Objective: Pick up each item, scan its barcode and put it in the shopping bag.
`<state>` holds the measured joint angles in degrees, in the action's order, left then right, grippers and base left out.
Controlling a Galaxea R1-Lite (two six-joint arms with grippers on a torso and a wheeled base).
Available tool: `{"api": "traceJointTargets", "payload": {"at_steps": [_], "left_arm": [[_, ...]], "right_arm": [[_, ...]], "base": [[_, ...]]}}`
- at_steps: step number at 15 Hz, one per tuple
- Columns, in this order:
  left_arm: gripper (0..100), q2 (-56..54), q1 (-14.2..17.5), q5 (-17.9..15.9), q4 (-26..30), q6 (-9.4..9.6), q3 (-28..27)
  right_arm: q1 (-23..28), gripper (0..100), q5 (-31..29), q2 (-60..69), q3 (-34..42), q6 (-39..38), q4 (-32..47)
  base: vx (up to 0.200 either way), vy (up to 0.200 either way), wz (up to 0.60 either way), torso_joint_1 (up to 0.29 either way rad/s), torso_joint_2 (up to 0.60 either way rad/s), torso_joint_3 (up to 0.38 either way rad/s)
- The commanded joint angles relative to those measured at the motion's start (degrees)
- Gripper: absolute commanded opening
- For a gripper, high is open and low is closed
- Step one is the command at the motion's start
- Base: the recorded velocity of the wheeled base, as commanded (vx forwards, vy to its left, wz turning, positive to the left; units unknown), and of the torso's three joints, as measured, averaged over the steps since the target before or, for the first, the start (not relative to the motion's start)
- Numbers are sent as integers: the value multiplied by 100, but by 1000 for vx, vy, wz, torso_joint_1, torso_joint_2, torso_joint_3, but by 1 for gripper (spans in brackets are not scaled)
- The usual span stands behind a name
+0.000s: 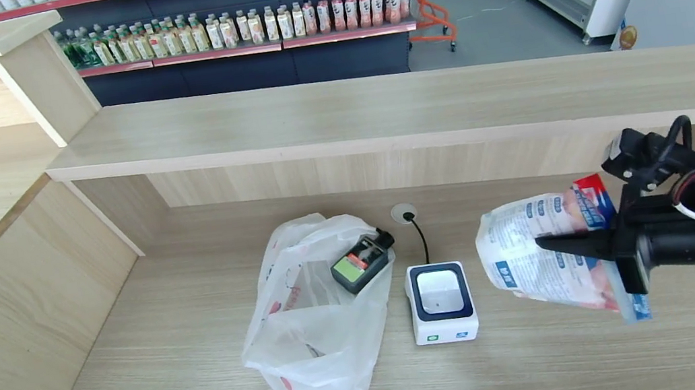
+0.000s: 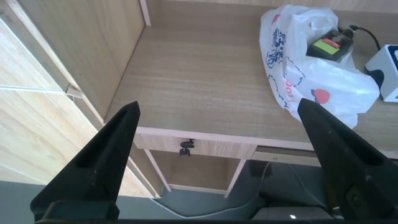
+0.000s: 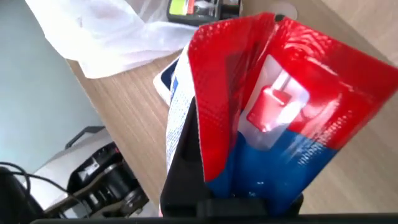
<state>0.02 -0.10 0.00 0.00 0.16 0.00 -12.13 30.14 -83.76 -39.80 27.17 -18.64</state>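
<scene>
One white, red and blue plastic packet hangs at the right of the head view, gripped tight by the right gripper, with one dark finger lying across its printed face, up off the pale wooden counter. Just left of it in the frame sits the white box-shaped barcode scanner. Left again lies the white plastic shopping bag, a dark handheld device resting on it. Left gripper is spread wide, holding nothing, by the counter's near edge.
</scene>
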Motion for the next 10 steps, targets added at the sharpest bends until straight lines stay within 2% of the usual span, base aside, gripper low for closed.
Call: {"api": "traceJointTargets", "payload": {"at_steps": [1,2,4,7,10], "left_arm": [[100,-2,1,0,0,2,0],[100,-2,1,0,0,2,0],[100,-2,1,0,0,2,0],[100,-2,1,0,0,2,0],[100,-2,1,0,0,2,0]], "right_arm": [[-105,0,291,-738,271,78,-571],[-105,0,485,-1037,465,262,-1203],[18,0,862,-1476,667,1027,-1722],[158,0,1566,-2039,579,2477,-1836],[97,0,1697,-2276,306,2855,-1836]], "base": [[0,0,0,0,0,0],[0,0,0,0,0,0],[0,0,0,0,0,0],[0,0,0,0,0,0],[0,0,0,0,0,0]]}}
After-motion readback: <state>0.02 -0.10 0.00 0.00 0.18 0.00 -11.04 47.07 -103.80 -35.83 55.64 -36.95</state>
